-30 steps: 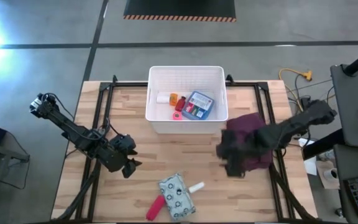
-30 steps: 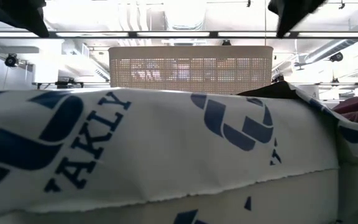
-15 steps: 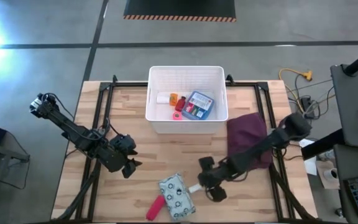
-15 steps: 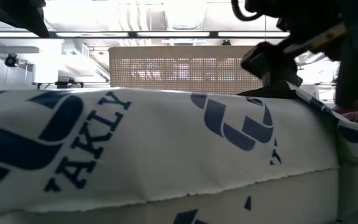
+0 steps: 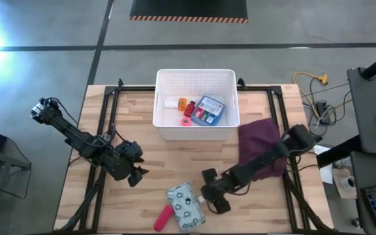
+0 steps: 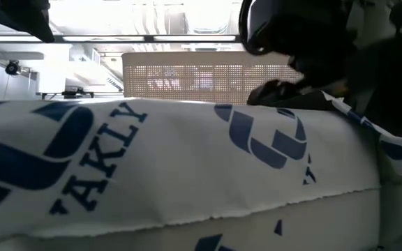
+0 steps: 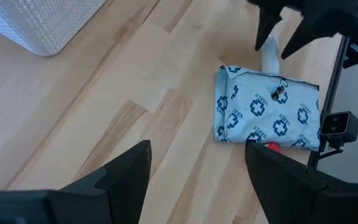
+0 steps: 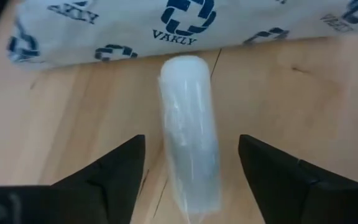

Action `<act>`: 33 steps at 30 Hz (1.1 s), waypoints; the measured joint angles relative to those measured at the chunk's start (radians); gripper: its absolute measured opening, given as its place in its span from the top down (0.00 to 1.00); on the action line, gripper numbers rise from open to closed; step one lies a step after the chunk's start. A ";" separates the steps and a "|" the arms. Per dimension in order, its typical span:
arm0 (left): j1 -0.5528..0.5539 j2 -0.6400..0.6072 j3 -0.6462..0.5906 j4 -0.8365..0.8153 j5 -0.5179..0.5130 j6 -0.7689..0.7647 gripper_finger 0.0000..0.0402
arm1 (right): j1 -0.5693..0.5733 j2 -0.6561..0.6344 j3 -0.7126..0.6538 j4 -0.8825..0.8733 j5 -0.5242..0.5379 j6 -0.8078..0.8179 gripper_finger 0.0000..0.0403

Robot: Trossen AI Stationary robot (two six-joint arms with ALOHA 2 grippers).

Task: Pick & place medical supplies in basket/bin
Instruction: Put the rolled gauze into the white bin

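Note:
My right gripper [image 8: 191,140] is open and low over the table. Its fingers stand on either side of a white tube [image 8: 189,124] without touching it. The tube lies flat, with its far end by the white patterned pouch [image 8: 166,25]. From above, the right gripper [image 5: 207,191] is beside the pouch [image 5: 185,205], with a red tube [image 5: 163,217] at the pouch's left. The white basket [image 5: 194,73] holds a blue packet [image 5: 207,111], a pink roll of tape [image 5: 187,121] and small red and white items. My left gripper [image 5: 134,173] waits open over the table's left part.
A maroon cloth [image 5: 260,140] lies crumpled near the table's right edge, under the right arm. In the low view the pouch [image 6: 152,167] fills the foreground and hides most of the table. Bare wood lies between the basket and the pouch.
My right arm has swung from above the maroon cloth toward the table's near edge and leftward. It has come down beside the patterned pouch, and its fingers now straddle the white tube. The items have stayed in place.

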 joint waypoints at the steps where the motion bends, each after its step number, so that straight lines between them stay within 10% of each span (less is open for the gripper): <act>1: 0.000 0.000 0.000 0.000 0.000 0.004 0.40 | 0.000 0.012 0.002 0.013 0.001 0.006 0.41; 17: 0.000 0.000 0.000 -0.012 0.023 0.022 0.40 | -0.059 -0.112 0.072 -0.212 0.088 0.050 0.92; 27: 0.000 0.000 0.000 -0.005 0.008 0.068 0.40 | -0.241 -0.502 0.300 -0.357 0.603 -0.031 0.79; 33: 0.000 0.000 0.000 -0.004 0.005 0.060 0.40 | -0.543 -0.433 0.350 -0.484 0.380 -0.131 0.71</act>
